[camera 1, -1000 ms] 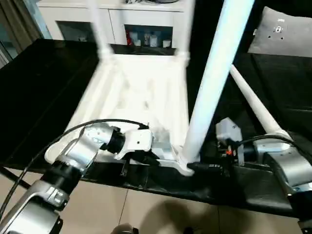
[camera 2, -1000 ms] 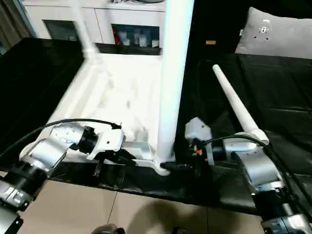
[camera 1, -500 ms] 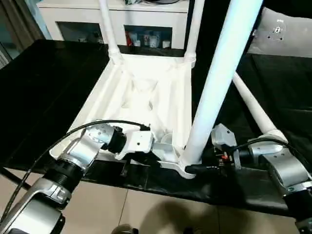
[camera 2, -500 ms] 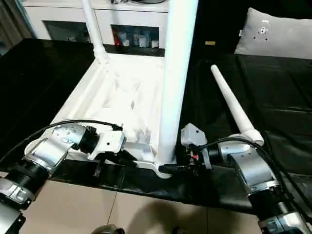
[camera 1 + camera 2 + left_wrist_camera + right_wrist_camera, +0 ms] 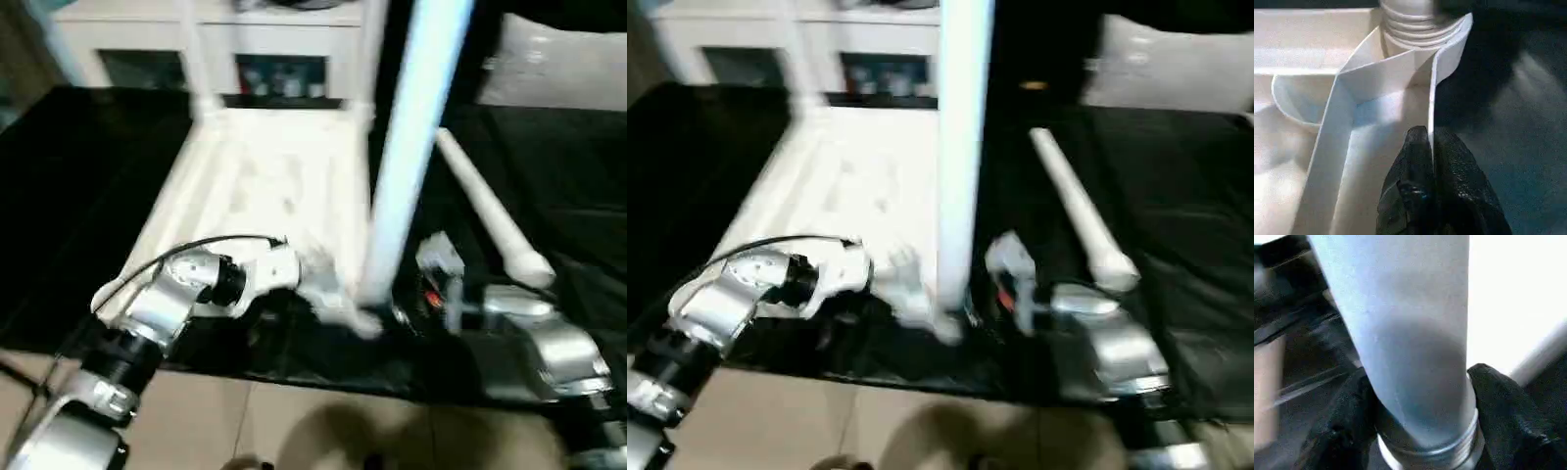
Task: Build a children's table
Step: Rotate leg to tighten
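Head cam first: the children's table (image 5: 265, 186) is lying upside down on the black work surface (image 5: 88, 176), ribbed underside up, two legs already standing at the far corners by the white cabinet (image 5: 274, 59). The leg that matters is the upright leg (image 5: 407, 147) at the near corner on my right side, long axis pretty much vertical, foot end way up out of frame. My right gripper (image 5: 985, 299) sits right at its base, so that arm is the closer one for any twisting. A spare leg (image 5: 485, 211) lies flat on the black cover just beyond my right forearm, running away from me.

Left wrist cam: my left gripper (image 5: 1431, 147) is pinched together on the thin side wall of the tabletop, just short of the corner socket (image 5: 1420, 29) where the leg's ringed end sits.

Right wrist cam: my right fingers (image 5: 1503, 406) are on either side of the leg just above its threaded collar (image 5: 1430, 450), clamped around it as far as I can judge.

No brand, label or readable writing anywhere.
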You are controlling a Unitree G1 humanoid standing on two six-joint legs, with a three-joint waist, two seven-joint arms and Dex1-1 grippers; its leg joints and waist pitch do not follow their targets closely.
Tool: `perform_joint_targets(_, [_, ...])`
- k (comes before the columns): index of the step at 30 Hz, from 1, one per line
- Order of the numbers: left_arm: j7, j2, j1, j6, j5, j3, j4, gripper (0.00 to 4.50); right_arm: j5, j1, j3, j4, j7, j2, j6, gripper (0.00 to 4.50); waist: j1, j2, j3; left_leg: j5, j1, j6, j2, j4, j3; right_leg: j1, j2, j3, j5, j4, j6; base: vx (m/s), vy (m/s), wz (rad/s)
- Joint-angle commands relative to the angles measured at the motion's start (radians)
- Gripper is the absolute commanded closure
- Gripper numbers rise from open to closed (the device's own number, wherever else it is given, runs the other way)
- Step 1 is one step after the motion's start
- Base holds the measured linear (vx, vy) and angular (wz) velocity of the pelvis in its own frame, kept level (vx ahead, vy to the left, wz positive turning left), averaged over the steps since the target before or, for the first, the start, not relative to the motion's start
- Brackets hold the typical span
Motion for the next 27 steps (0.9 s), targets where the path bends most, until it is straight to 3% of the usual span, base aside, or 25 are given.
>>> perform_joint_targets(1, [0.076,-0.113,-0.019,0.021,-0.029,-0.037,-0.051,4.50,-0.015,-0.048,0.032,0.027,-0.120,0.085,0.013,1.92,0.000,-0.015,-0.059,-0.218,-0.003,0.042,0.037,-0.077,-0.019,0.060,-0.064,0.043,-0.532,-0.096,-0.097,0.000,0.000,0.00])
perform_joint_targets(3, [0.099,-0.130,-0.024,0.028,-0.025,-0.036,-0.043,4.50,-0.019,-0.052,0.023,0.034,-0.149,0.098,0.015,1.92,-0.005,-0.017,-0.062,-0.213,-0.003,0.052,0.032,-0.073,-0.019,0.063,-0.064,0.042,-0.539,-0.100,-0.087,0.000,0.000,0.00])
perform_joint_targets(4, [0.179,-0.188,-0.047,0.046,-0.008,-0.028,-0.016,4.50,-0.043,-0.065,-0.004,0.049,-0.248,0.134,0.024,1.93,-0.006,-0.018,-0.064,-0.200,-0.003,0.064,0.031,-0.072,-0.018,0.061,-0.063,0.044,-0.520,-0.100,-0.087,0.000,0.000,0.00])
perform_joint_targets(5, [0.179,-0.188,-0.047,0.046,-0.008,-0.028,-0.016,4.50,-0.043,-0.065,-0.004,0.049,-0.248,0.134,0.024,1.93,-0.007,-0.017,-0.065,-0.183,0.000,0.071,0.031,-0.071,-0.014,0.055,-0.059,0.046,-0.494,-0.099,-0.095,0.000,0.000,0.00])
perform_joint_targets(6, [0.213,-0.214,-0.059,0.052,-0.003,-0.024,-0.005,4.50,-0.051,-0.069,-0.014,0.051,-0.287,0.146,0.027,1.93,-0.004,-0.017,-0.068,-0.174,0.002,0.073,0.032,-0.070,-0.015,0.057,-0.060,0.045,-0.476,-0.096,-0.101,0.000,0.000,0.00])
perform_joint_targets(7, [0.213,-0.214,-0.059,0.052,-0.003,-0.024,-0.005,4.50,-0.051,-0.069,-0.014,0.051,-0.287,0.146,0.027,1.93,-0.003,-0.017,-0.070,-0.145,-0.006,0.084,0.033,-0.071,-0.015,0.062,-0.059,0.047,-0.430,-0.088,-0.112,0.000,0.000,0.00])
perform_joint_targets(9, [0.251,-0.239,-0.076,0.043,0.017,-0.025,0.004,4.50,-0.067,-0.070,-0.031,0.046,-0.351,0.165,0.025,1.93,0.002,-0.008,-0.075,-0.114,-0.006,0.097,0.037,-0.069,-0.016,0.063,-0.059,0.049,-0.358,-0.079,-0.133,0.000,0.000,0.00])
perform_joint_targets(11, [0.258,-0.240,-0.079,0.042,0.026,-0.026,0.002,4.50,-0.073,-0.069,-0.038,0.043,-0.369,0.173,0.023,1.93,0.007,-0.011,-0.081,-0.071,-0.012,0.112,0.039,-0.066,-0.016,0.067,-0.059,0.051,-0.252,-0.064,-0.171,0.000,0.000,0.00])
perform_joint_targets(12, [0.258,-0.230,-0.080,0.031,0.034,-0.026,0.004,4.50,-0.062,-0.063,-0.048,0.032,-0.363,0.176,0.026,1.37,0.007,-0.012,-0.080,-0.071,-0.013,0.117,0.038,-0.066,-0.016,0.067,-0.059,0.051,-0.240,-0.063,-0.177,0.000,0.000,0.00])
perform_joint_targets(13, [0.263,-0.223,-0.081,0.023,0.042,-0.024,0.009,4.50,-0.064,-0.059,-0.057,0.025,-0.374,0.178,0.022,1.23,0.008,-0.006,-0.080,-0.077,-0.011,0.124,0.038,-0.065,-0.015,0.067,-0.060,0.052,-0.231,-0.063,-0.186,0.000,0.000,0.00])
perform_joint_targets(22, [0.320,-0.196,-0.099,-0.046,0.072,0.001,0.078,4.50,-0.088,0.002,-0.049,-0.039,-0.392,0.152,0.002,0.58,0.012,-0.011,-0.075,-0.129,-0.006,0.103,0.040,-0.071,-0.014,0.064,-0.060,0.053,-0.304,-0.074,-0.161,0.000,0.000,0.00])
perform_joint_targets(25, [0.393,-0.227,-0.126,-0.050,0.072,0.035,0.134,4.50,-0.081,0.047,-0.084,-0.081,-0.413,0.145,-0.012,0.26,0.021,-0.018,-0.076,-0.138,-0.001,0.096,0.040,-0.070,-0.010,0.062,-0.061,0.054,-0.328,-0.077,-0.148,0.000,0.000,0.00])
perform_joint_targets(27, [0.404,-0.236,-0.132,-0.054,0.067,0.045,0.145,4.50,-0.075,0.058,-0.097,-0.092,-0.416,0.144,-0.006,0.11,0.024,-0.016,-0.076,-0.131,-0.006,0.099,0.040,-0.072,-0.013,0.065,-0.061,0.053,-0.334,-0.076,-0.142,0.000,0.000,0.00])
